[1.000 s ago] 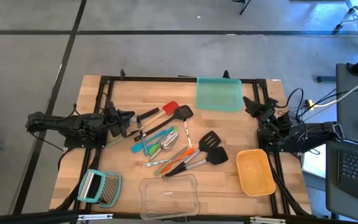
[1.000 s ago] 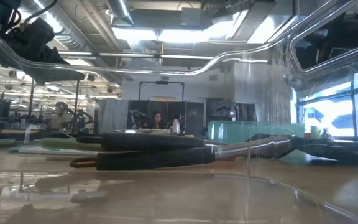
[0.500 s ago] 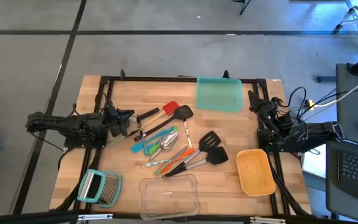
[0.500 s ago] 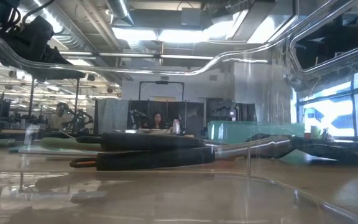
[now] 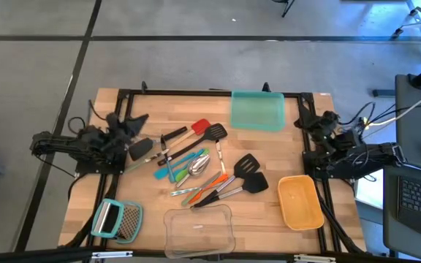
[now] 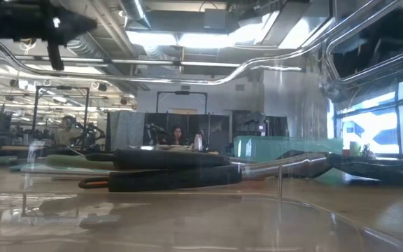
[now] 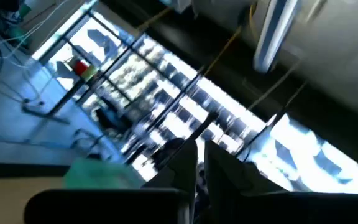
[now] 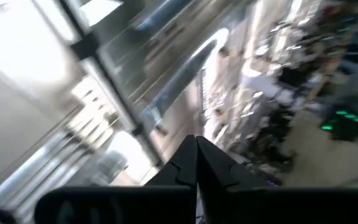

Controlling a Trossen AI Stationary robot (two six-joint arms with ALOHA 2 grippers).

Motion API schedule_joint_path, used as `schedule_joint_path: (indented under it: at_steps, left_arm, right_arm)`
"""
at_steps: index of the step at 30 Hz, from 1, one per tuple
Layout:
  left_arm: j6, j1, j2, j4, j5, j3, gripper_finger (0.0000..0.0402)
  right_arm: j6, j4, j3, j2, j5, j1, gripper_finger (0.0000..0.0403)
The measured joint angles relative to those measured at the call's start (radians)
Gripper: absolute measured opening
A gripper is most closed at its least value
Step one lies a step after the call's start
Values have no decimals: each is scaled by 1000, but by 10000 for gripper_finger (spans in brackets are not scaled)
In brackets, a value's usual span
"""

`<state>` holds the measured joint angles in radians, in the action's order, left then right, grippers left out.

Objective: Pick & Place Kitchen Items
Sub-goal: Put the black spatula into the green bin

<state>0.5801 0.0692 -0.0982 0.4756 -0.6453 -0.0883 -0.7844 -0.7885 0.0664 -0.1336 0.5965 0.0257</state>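
Observation:
The kitchen items lie in a loose heap at mid-table: a red spatula (image 5: 200,126), a black slotted spatula (image 5: 217,133), a silver spoon (image 5: 199,164), two more black spatulas (image 5: 248,174), and slim teal (image 5: 174,172), orange (image 5: 194,192) and green tools. In the low view they show as dark handles (image 6: 166,170) lying flat on the wood. My left gripper (image 5: 143,146) (image 7: 201,171) hangs above the table's left part, tipped upward, shut and holding nothing. My right gripper (image 5: 305,120) (image 8: 196,152) is raised at the right edge, shut and holding nothing.
A teal container (image 5: 257,110) sits at the far edge, a yellow one (image 5: 300,201) at the near right, a clear one (image 5: 199,228) at the near edge. A box grater with teal trim (image 5: 117,219) lies at the near left. A black frame (image 5: 196,93) borders the table.
My left gripper has pulled back a little toward the table's left edge, risen and tipped upward. My right gripper has drawn back toward the right edge and lifted. The utensils have stayed where they were.

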Motion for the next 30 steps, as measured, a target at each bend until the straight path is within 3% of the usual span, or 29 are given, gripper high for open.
schedule_joint_path:
  at_steps: [4,11,17,22,27,30]
  left_arm:
    - [101,-1,-6,125,-51,-1,24]
    - [110,0,-105,133,15,-30,24]
    - [92,-2,-266,133,17,-130,24]
    - [-24,-38,-394,135,56,-297,24]
    - [-205,-90,-506,58,177,-479,24]
    - [-220,-119,-554,-57,220,-560,24]
  right_arm:
    - [71,3,94,-50,-125,0,2]
    - [226,92,317,-240,-308,0,2]
    - [323,316,503,-434,-289,-10,5]
    - [310,456,632,-553,-271,-45,25]
    - [321,589,736,-625,-295,-73,69]
    - [319,706,782,-651,-295,-80,108]
